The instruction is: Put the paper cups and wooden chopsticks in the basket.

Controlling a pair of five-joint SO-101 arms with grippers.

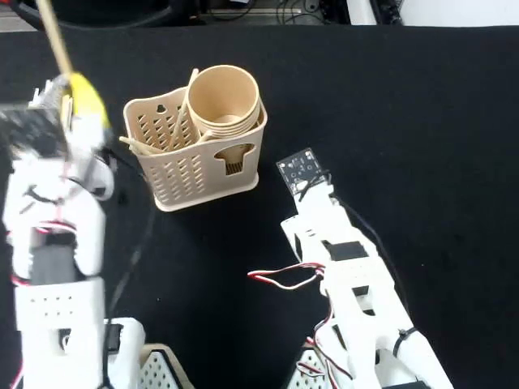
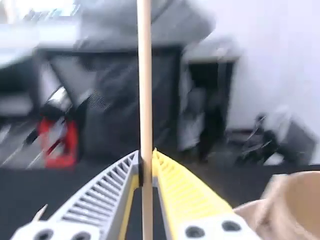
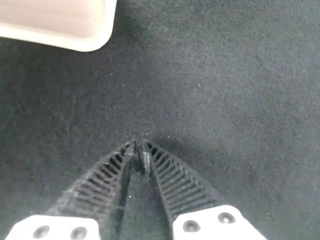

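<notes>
**High view:** my left pincer (image 1: 79, 97), beside basket (image 1: 190, 174), holds one chopstick (image 1: 55, 36) raised, angled up and away. Basket stands on desk (image 1: 405, 121), containing stacked paper cups (image 1: 223, 101) and chopsticks (image 1: 139, 147). My right arm (image 1: 340, 259) near basket's opposite side.
**Left wrist view:** jaws clamped on chopstick shaft; cup rim nearby.
**Right wrist view:** my right pincer (image 3: 139, 147) closed tip to tip, gripping nothing, over desk; basket corner near.
</notes>
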